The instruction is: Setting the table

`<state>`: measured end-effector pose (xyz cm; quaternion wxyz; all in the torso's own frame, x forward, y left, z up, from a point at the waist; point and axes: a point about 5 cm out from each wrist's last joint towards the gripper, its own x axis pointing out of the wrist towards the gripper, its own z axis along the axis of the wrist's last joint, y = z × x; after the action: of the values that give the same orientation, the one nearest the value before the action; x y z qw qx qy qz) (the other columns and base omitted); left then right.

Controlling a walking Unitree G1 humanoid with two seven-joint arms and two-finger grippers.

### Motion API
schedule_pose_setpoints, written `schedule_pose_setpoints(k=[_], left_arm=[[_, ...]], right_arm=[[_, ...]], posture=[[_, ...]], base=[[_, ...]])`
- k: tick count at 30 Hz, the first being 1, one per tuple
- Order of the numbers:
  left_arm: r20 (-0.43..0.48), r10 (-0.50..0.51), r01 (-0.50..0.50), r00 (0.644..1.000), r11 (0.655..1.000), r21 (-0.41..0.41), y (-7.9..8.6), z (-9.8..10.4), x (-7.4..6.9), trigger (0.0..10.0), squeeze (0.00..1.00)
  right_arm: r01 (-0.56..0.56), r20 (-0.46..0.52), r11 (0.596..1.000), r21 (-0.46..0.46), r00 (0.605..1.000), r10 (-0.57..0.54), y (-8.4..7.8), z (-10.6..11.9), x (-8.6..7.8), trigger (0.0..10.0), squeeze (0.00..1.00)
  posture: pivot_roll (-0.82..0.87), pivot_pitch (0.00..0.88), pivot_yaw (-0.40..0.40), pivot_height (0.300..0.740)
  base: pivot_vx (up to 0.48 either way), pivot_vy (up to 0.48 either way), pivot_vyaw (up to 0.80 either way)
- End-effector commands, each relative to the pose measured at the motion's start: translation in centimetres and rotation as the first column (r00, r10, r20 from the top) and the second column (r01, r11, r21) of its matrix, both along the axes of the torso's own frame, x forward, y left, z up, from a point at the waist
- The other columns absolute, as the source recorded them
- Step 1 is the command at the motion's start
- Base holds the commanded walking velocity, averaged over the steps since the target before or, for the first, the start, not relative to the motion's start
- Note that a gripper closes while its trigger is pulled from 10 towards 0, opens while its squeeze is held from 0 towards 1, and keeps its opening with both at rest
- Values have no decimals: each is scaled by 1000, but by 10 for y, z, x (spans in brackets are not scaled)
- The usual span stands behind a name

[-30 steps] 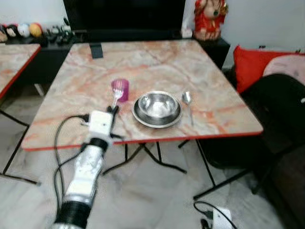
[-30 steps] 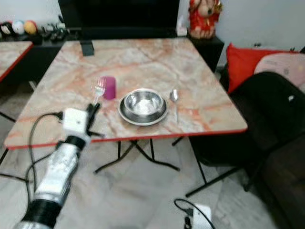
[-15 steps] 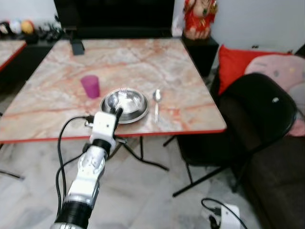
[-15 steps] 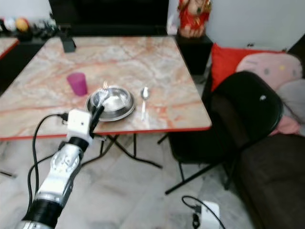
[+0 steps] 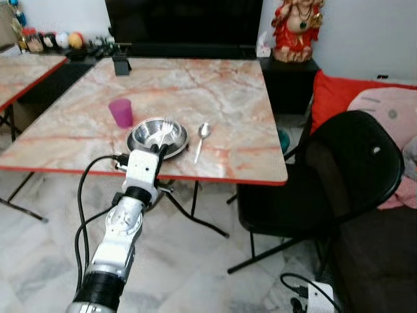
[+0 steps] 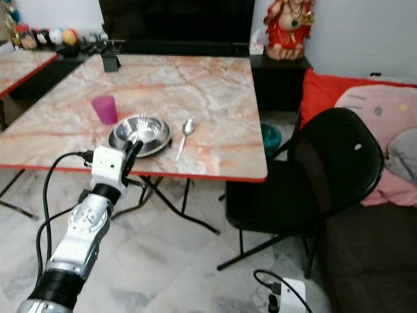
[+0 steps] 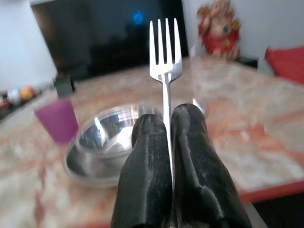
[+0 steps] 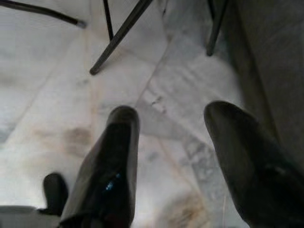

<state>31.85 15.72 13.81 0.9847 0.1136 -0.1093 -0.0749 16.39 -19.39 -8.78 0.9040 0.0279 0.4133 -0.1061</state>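
Left gripper pinches a fork about level at the table's near edge. Beyond it the bowl, spoon and pink cup are already laid; the fork is likely all that's left. Right gripper hangs spread and empty over floor, by its wrist view.

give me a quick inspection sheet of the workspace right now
surface: marble-pattern table with a red edge
job's things: steel bowl near the front edge; spoon just to its right; pink cup behind and to its left; fork held about level, tines forward
clutter: small black object at the far edge
end effectors: left end effector shut on the fork, at the table's front edge before the bowl; right end effector open, hanging over the floor
cables: black cable looping off the left arm; another at the right gripper's white housing
surroundings: black chair, red cushion, red figurine
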Motion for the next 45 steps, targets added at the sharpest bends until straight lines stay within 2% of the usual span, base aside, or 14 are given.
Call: schedule_pose_setpoints(k=[1, 11, 25, 31, 32, 35, 36, 45], left_arm=[[11, -29, 29, 1000, 1000, -4, -6, 5, 3, 10000, 0], [-7, -64, 64, 998, 998, -11, -10, 2, 2, 10000, 0], [-5, -50, 50, 999, 998, -33, -8, 5, 3, 10000, 0], [-4, -48, 48, 999, 998, -32, -8, 5, 3, 10000, 0], [-1, -44, 44, 999, 999, -31, -7, 6, 4, 10000, 0], [0, -43, 43, 999, 999, -31, -7, 6, 4, 10000, 0], [1, -42, 42, 999, 999, -32, -7, 6, 4, 10000, 0], [2, -47, 48, 999, 998, -35, -9, 7, 5, 10000, 0]], right_arm=[[13, -17, 1000, 0, 1000, -13, -3, -2, -5, 10000, 0], [12, -13, 1000, 0, 1000, -12, -3, -1, -4, 10000, 0], [24, -3, 1000, 0, 1000, -24, -4, -1, -3, 10000, 0], [21, -2, 1000, 0, 1000, -21, -2, -1, -2, 10000, 0], [11, 13, 1000, 0, 1000, -11, 5, 2, 6, 10000, 0], [8, 19, 1000, 0, 1000, -8, 8, 3, 10, 10000, 0], [0, 30, 1000, 1, 1000, 0, 16, 5, 16, 10000, 0], [-14, 33, 1000, 6, 999, 14, 34, 7, 24, 10000, 0]], posture=[[12, 0, -39, 740], [6, 0, -37, 740], [3, 0, -34, 740], [3, 0, -34, 740], [3, 0, -34, 740], [3, 0, -34, 740], [7, 0, -36, 740], [5, 0, -36, 740]], base=[[0, 0, 0], [0, 0, 0], [0, 0, 0], [244, 0, 0], [315, 0, 0], [315, 0, 0], [322, 0, 0], [325, 0, 0]])
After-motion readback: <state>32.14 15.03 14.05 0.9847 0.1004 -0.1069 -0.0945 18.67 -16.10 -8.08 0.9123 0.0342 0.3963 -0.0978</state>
